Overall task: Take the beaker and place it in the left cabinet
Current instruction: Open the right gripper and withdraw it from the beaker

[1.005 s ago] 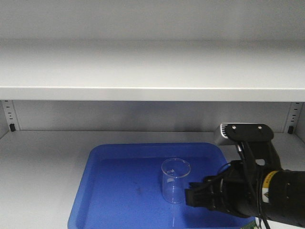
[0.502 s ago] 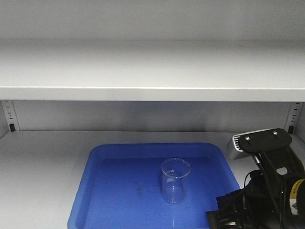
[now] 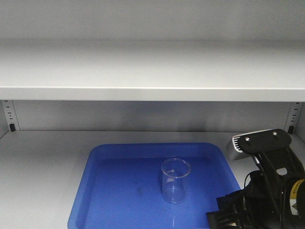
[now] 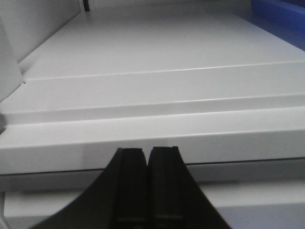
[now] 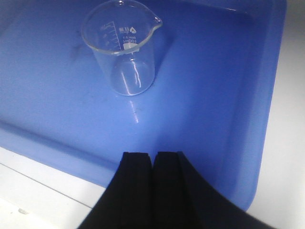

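The beaker (image 3: 175,180) is seen standing upright in the blue tray (image 3: 114,191) on the lower shelf of the left cabinet (image 3: 47,152), a little right of the tray's middle; nothing touches it. A second ago the right gripper (image 5: 153,167) was held just beside the glass, at its near right; half a second ago it had been drawn back to the near right corner of the scene, and since then hardly any motion is shown. In the right wrist view its fingers (image 5: 138,176) are pressed together with nothing between them, and the beaker lies well beyond them, toward the far left. From this it is judged that the glass has been let go and the placing is done, or all but done; only the arm's withdrawal from the shelf is thought to be left. The left gripper (image 4: 147,167) is likewise shut and empty; it is held low before the shelf's near edge, left of the tray, and is not engaged.
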